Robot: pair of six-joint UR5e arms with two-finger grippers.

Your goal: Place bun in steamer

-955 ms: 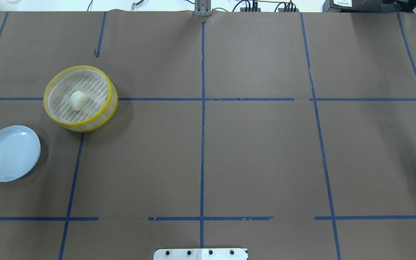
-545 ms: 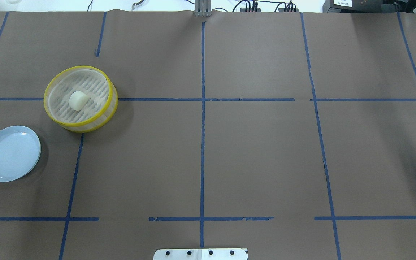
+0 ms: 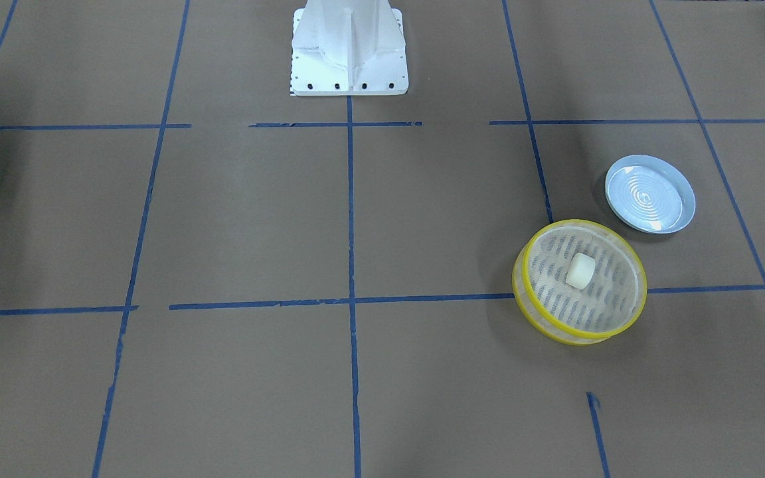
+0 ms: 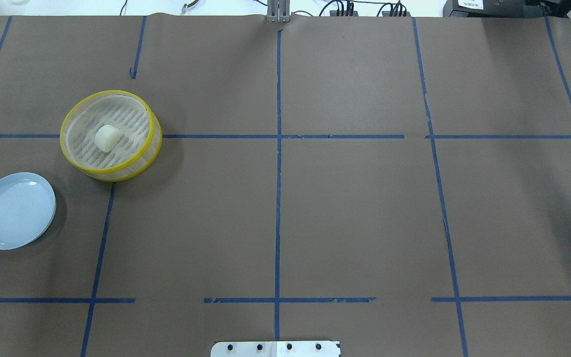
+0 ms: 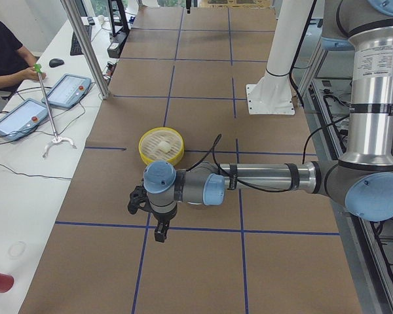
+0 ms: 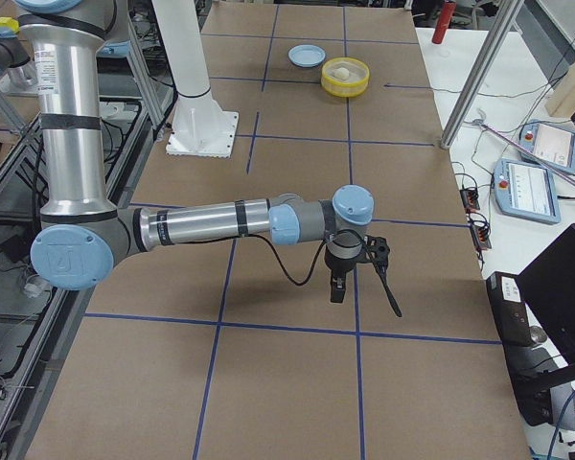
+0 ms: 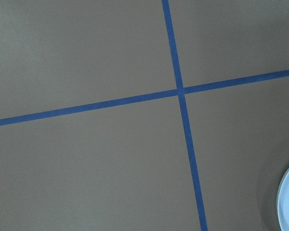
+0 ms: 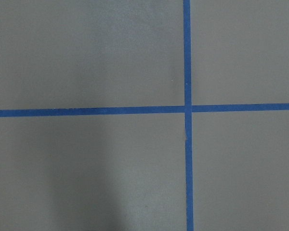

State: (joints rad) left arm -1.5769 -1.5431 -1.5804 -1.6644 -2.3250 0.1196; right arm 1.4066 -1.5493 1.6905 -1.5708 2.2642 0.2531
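While the bun (image 4: 106, 138) sits near the middle of the steamer (image 4: 134, 167), looking light, soft and best pinched gently across its sides, the left gripper (image 5: 160, 226) and the right gripper (image 6: 340, 278) hang apart from it, jaws impossible to judge.

Bun (image 4: 106, 138) is sitting inside the steamer (image 4: 142, 159), roughly mid-floor on the slots and clear of the yellow-rimmed wall. The steamer's parked right over a crossing of the blue tape (image 4: 278, 198) on the brown-paper counter (image 4: 355, 213). The pale blue plate (image 4: 14, 210) is near it but not touching, further out toward the counter's end. A white bolted base plate (image 4: 275, 349) peeks in at the robot's edge.
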